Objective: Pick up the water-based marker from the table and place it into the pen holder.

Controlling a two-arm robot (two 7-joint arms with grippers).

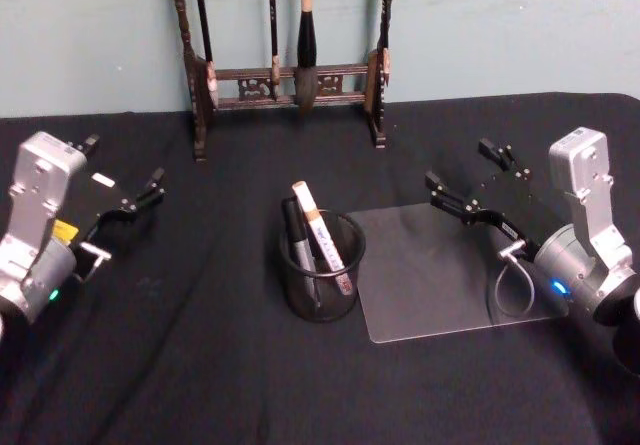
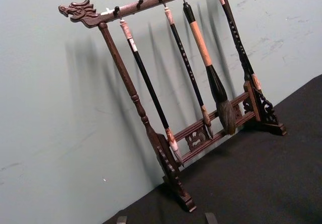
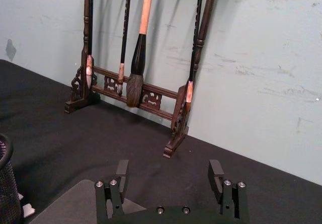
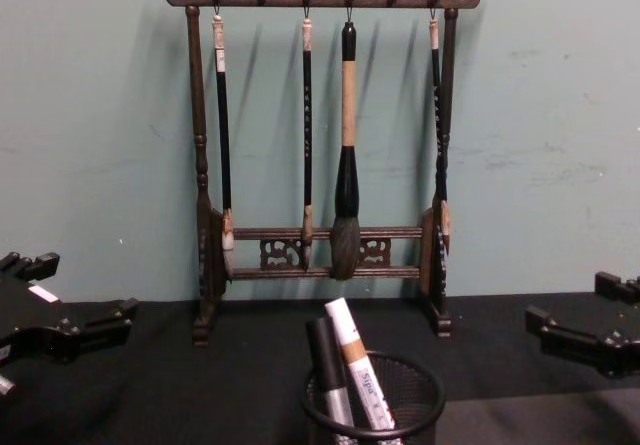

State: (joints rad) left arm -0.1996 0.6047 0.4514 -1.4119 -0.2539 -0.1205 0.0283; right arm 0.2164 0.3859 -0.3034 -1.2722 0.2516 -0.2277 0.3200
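The pen holder (image 1: 322, 290), a round black mesh cup, stands at the table's middle and also shows in the chest view (image 4: 408, 397). A white water-based marker (image 1: 320, 233) with a brown band leans upright inside it (image 4: 350, 357), beside a black and silver pen (image 1: 297, 237). My left gripper (image 1: 125, 162) hangs open well to the left of the cup, nothing between its fingers. Off to the cup's right, my right gripper (image 1: 460, 163) is open and empty above a clear mat; the right wrist view shows its fingers (image 3: 122, 169) spread wide.
A tall dark wooden brush rack (image 1: 285, 80) with several hanging brushes stands at the back against the wall (image 4: 320, 245). A clear plastic mat (image 1: 440, 265) lies flat right of the cup. Black cloth covers the table.
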